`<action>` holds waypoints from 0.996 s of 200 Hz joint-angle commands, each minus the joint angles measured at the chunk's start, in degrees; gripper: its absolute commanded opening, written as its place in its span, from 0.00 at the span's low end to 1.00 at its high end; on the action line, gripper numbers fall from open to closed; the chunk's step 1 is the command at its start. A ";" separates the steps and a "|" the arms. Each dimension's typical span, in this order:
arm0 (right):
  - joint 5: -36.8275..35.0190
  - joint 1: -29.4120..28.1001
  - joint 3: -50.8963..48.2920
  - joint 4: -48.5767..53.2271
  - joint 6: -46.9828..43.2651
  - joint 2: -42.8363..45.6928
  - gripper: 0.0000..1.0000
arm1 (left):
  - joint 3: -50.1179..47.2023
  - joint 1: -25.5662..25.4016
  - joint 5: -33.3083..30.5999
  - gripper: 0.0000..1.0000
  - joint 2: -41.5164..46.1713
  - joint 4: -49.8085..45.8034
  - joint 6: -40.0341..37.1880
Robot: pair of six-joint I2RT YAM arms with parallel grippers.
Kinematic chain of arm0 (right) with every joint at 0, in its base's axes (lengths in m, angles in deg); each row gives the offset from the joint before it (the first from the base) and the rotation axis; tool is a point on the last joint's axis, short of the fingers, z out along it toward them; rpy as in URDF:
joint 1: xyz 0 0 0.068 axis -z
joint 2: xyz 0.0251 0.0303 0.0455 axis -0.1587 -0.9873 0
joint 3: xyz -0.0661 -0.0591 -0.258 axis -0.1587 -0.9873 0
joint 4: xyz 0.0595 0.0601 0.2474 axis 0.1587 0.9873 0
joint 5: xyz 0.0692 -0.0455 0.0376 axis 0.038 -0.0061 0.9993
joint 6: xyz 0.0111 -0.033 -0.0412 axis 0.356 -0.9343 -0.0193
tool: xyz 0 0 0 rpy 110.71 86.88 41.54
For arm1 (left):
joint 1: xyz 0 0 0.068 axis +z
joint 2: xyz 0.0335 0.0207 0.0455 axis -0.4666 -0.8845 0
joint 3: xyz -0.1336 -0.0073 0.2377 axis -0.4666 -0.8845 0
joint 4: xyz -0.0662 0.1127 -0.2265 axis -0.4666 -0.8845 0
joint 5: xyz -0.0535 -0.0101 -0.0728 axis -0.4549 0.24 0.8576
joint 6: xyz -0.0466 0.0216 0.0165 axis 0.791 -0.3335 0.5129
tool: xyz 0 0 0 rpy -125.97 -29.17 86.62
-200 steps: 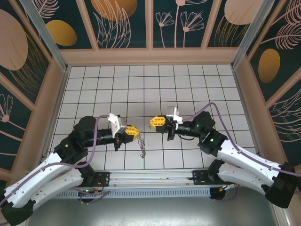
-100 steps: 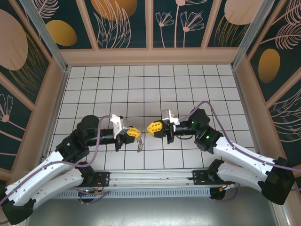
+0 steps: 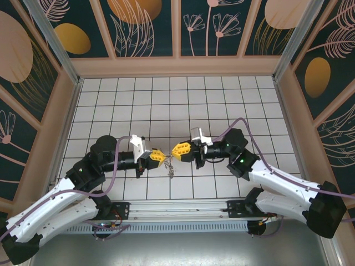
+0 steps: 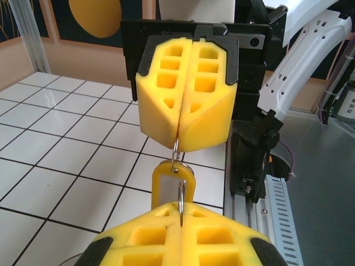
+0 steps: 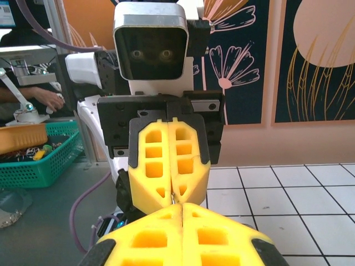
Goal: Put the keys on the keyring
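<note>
Keyring (image 4: pixel 176 154), a thin dull grey-brown wire loop, is in the gap between my yellow-padded left hand (image 4: pixel 180 213) and right hand (image 4: pixel 183 136) above the white tiled table (image 3: pixel 222 100). Each hand is clamped on its own ring; slim silvery keys (image 3: pixel 170 168) dangle just beneath.

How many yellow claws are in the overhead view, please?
2: the left claw left of centre and the right claw facing it, each shut on its own ring, keys dangling between them.
</note>
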 commanded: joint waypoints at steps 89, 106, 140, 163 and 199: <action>2.24 -1.12 -0.38 -4.99 2.07 -1.16 0.00 | 0.64 -0.01 1.17 0.00 0.44 3.67 -0.68; 2.46 -1.30 -0.22 -4.78 1.98 -1.29 0.00 | 0.66 0.02 1.48 0.00 0.38 3.67 -0.55; 2.59 -1.42 -0.12 -5.24 1.89 -1.75 0.00 | 0.64 0.08 1.62 0.00 0.37 3.66 -0.54; 3.07 -1.42 -0.03 -5.72 2.14 -1.98 0.00 | 0.64 0.04 1.55 0.00 0.48 3.54 -0.60; 3.38 -1.55 -0.03 -5.79 2.23 -1.85 0.00 | 0.65 0.04 1.54 0.00 0.63 3.61 -0.59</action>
